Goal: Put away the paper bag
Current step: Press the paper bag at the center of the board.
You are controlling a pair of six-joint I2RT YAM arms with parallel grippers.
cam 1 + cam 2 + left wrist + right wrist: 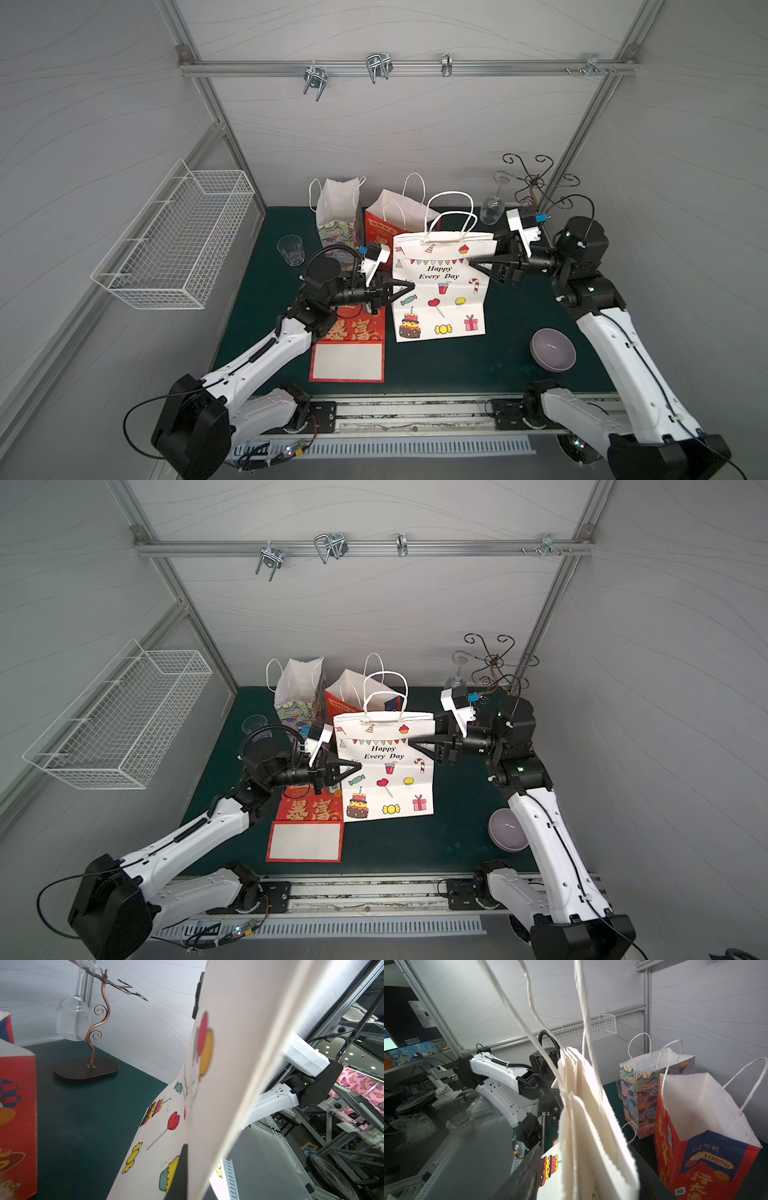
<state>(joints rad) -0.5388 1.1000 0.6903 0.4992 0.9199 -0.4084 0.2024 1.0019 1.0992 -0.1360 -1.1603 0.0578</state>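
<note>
The flat white party paper bag (440,291) stands tall in the middle of the surface, its left edge pinched tight by the left end effector (410,286), with the right end effector (474,264) spread wide around its right edge.

In the right wrist view the white cartoon-printed paper bag (591,1126) is blurred and its cord handles (529,1001) are cut off. In a top view the right arm (548,841) hides the round lilac bowl's (505,831) three-o'clock side.

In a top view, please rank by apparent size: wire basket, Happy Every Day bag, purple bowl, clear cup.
Largest first:
wire basket
Happy Every Day bag
purple bowl
clear cup
The basket hangs higher, nearer the camera; its lead is unsure.
</note>
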